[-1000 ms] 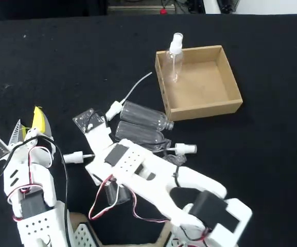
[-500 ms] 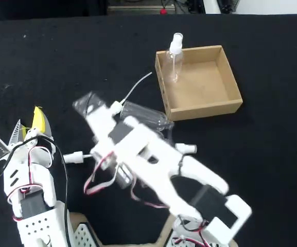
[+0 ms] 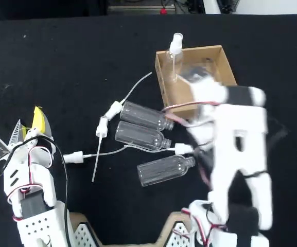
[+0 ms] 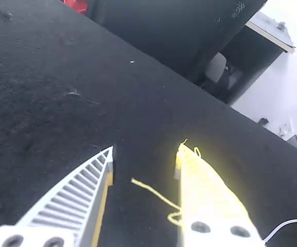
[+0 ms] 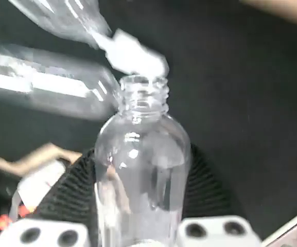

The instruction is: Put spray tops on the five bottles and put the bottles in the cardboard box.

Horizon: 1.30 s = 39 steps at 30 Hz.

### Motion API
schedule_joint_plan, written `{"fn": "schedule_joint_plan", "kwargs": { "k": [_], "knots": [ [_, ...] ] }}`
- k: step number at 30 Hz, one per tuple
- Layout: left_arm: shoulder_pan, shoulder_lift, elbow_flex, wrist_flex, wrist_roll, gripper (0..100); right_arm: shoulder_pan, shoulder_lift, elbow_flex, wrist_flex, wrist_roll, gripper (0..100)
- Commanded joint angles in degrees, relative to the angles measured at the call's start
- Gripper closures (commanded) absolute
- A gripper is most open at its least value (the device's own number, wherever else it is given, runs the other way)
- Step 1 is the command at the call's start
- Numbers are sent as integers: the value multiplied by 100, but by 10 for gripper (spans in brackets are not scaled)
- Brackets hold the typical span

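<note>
Black tabletop point(image 5: 251, 103) spread beneath; the right gripper point(image 5: 140, 177) clasped an uncapped bottle point(image 5: 138, 144), neck pointing straight ahead, a white spray top point(image 5: 138, 56) just beyond its mouth.

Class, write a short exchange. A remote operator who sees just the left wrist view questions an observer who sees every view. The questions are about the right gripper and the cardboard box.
Operator: My view has the left gripper, open, above the black table. What is the right gripper holding?
Observer: An uncapped bottle, clear, clamped between its black fingers.
Operator: Is any bottle in the cardboard box yet?
Observer: Yes, one spray-topped bottle stands upright in a corner of it.
</note>
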Motion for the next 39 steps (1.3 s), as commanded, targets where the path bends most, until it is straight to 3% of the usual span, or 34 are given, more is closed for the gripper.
{"fn": "schedule_joint_plan", "kwargs": {
  "k": [1, 4, 7, 14, 21, 29, 39],
  "knots": [
    [136, -53, 119, -123, 44, 805, 2312, -215, 664, -431, 2347, 928],
    [207, -44, 119, -123, 44, 805, 3490, -215, 1103, -1380, 3077, 927],
    [207, -44, 119, -123, 44, 805, 4369, -215, 1569, -2435, 3244, 927],
    [215, -79, 119, 26, 44, 805, 4976, -207, 2791, -3974, 3244, 923],
    [215, -88, 119, 26, 44, 805, 4985, -207, 2809, -3631, 3244, 735],
    [215, -88, 119, 26, 44, 805, 4993, -215, 2431, -3534, 3218, 766],
    [215, -88, 119, 26, 44, 805, 4958, -198, -163, -905, 3244, 765]
  ]
}}
